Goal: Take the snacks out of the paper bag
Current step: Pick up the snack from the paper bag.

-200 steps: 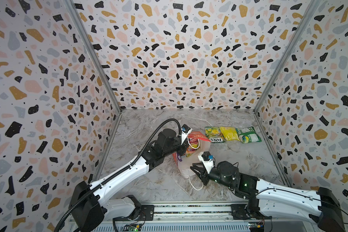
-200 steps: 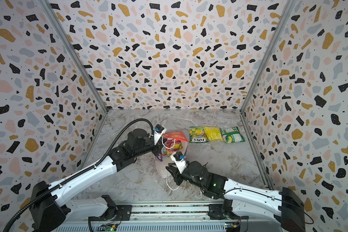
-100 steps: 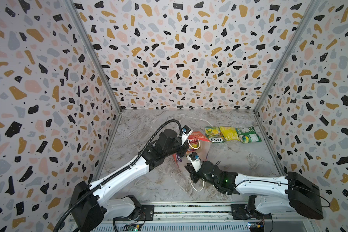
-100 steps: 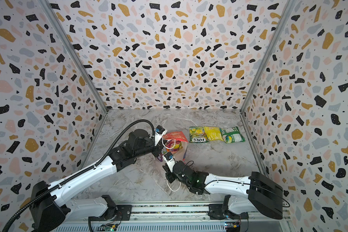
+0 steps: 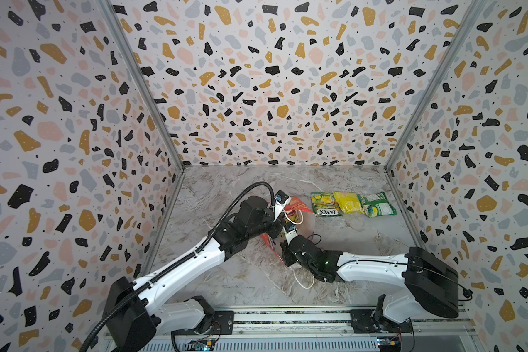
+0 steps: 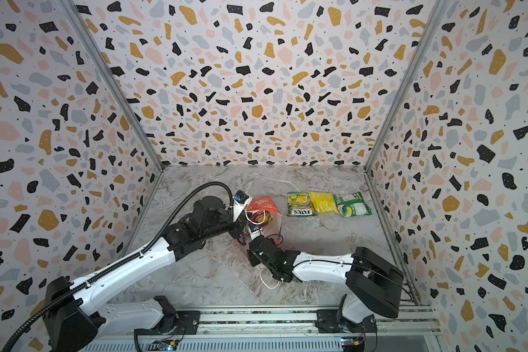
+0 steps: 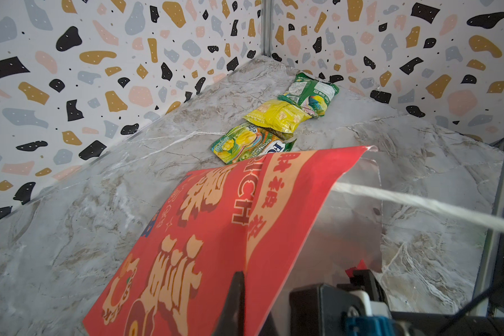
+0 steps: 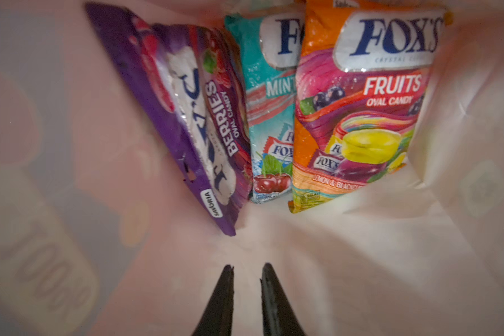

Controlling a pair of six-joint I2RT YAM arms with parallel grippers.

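On the desk [image 5: 241, 274], near its middle, the red paper bag [image 6: 264, 207] was tipped over with its mouth toward the right arm. The left hand [image 5: 274, 231] was clenched on the bag's edge, I think to hold the mouth wide so the other arm could reach in. The right hand [image 8: 246, 270] was inside the bag, its two fingers a little apart with nothing between them. Ahead of it leaned a purple packet [image 8: 186, 122], a mint packet [image 8: 269, 116] and an orange packet [image 8: 361, 116], side by side. A row of packets [image 5: 352, 203] lay outside, near the bag, so about half the job looked done.
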